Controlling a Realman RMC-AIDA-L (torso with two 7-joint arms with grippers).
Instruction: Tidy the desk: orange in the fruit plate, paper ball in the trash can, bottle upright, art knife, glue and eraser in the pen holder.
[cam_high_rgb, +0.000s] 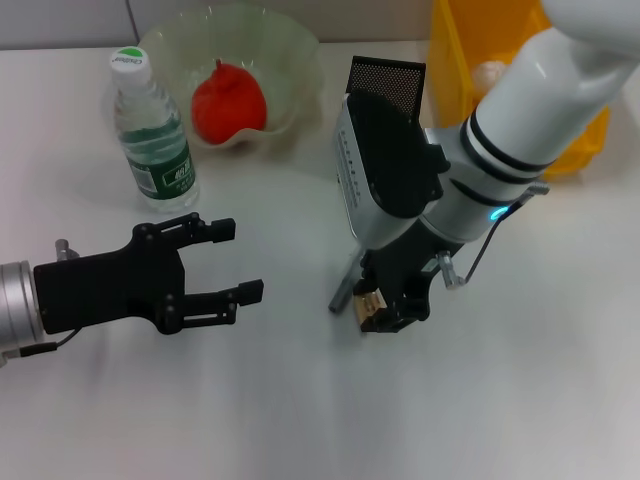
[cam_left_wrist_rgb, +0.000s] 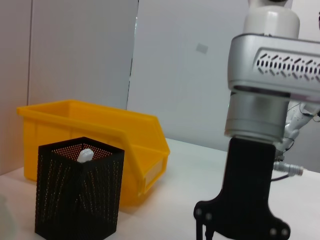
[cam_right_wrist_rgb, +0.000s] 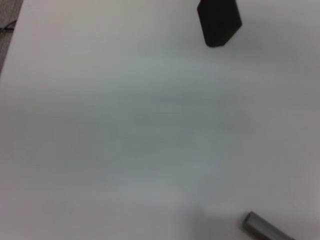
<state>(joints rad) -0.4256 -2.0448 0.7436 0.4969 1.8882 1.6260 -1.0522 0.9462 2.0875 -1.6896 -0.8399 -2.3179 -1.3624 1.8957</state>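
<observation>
From my head camera I see my right pincer (cam_high_rgb: 385, 312) down at the table (cam_high_rgb: 300, 400), near the middle, with a small tan block, the eraser (cam_high_rgb: 366, 308), at its tips; whether the fingers are clamped on it I cannot tell. A grey stick, perhaps the art knife (cam_high_rgb: 343, 291), lies just beside it, mostly hidden by my arm. My left pincer (cam_high_rgb: 236, 262) hovers over the table with its two fingers apart, holding nothing.

I count one bottle (cam_high_rgb: 152, 132), upright, one orange (cam_high_rgb: 228, 102) inside the fruit plate (cam_high_rgb: 290, 60), one pen holder (cam_high_rgb: 386, 81) and one trash can (cam_high_rgb: 460, 60), the last two partly covered by my right arm. A pale shape in the trash can is hard to make out.

Only the left wrist camera shows a white object poking up inside the pen holder (cam_left_wrist_rgb: 79, 194), with the trash can (cam_left_wrist_rgb: 100, 130) just behind it. The right wrist camera gives mostly bare table, one dark fingertip and a grey stick end cut off at the edge.
</observation>
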